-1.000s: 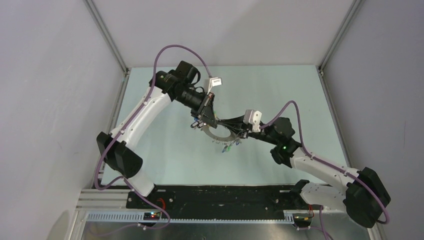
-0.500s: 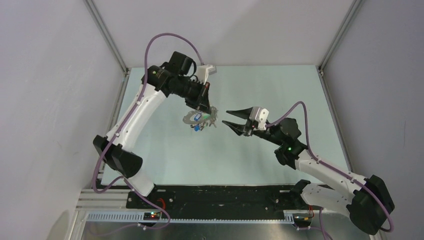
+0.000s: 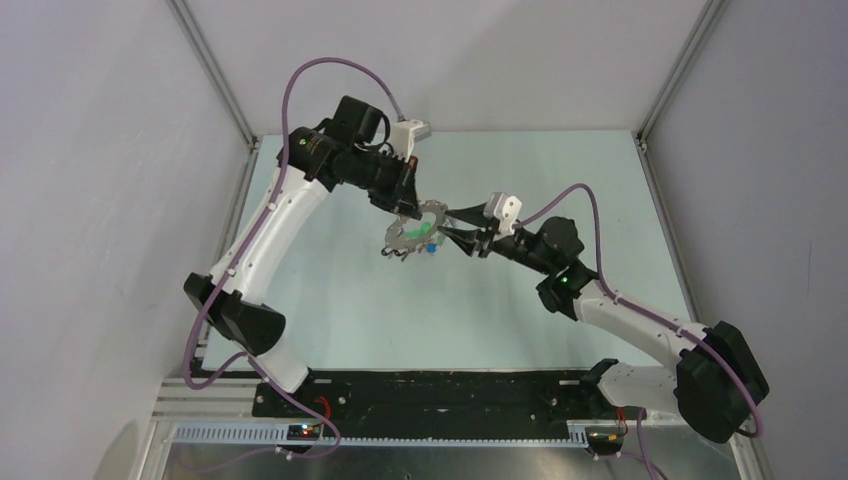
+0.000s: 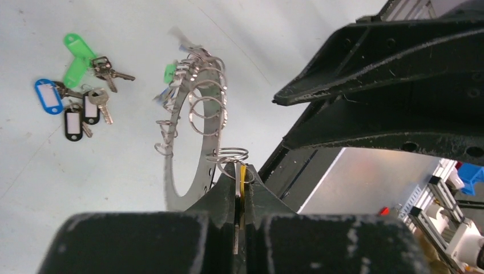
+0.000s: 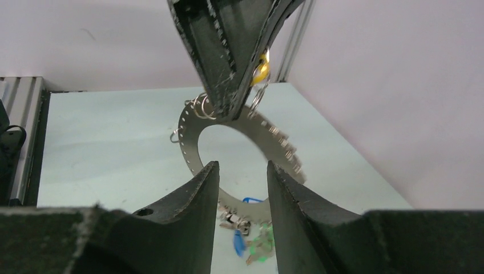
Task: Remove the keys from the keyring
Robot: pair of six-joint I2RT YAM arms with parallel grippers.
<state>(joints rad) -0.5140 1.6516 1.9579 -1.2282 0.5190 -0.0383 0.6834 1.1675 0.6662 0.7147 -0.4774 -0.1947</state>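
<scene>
Your keyring (image 5: 190, 145) is a broad flat grey metal ring with a row of small holes punched along its band. Small wire rings (image 4: 205, 108) dangle from its rim, and one green tag (image 4: 170, 73) hangs at its far edge. It is up in the air, standing on edge and tilted, and touches nothing but the gripper holding it.

Your left gripper (image 4: 238, 182) is clamped tight on the keyring's rim, with a yellow piece (image 5: 261, 65) pinched at the fingertips beside the band.

Your right gripper (image 5: 241, 177) sits just beside the keyring on the opposite side, its fingers parted to a moderate gap. You can see the keyring's lower band through that gap. The fingertips stop short of the metal.

The keys (image 4: 91, 108) lie loose in a small cluster below the keyring, with green, blue and dark oval tags.

Under the keyring is a pale blue-green table (image 3: 330, 300). Plain grey walls (image 3: 90, 200) close it in on three sides, and metal posts (image 3: 210, 70) run up the far corners.
</scene>
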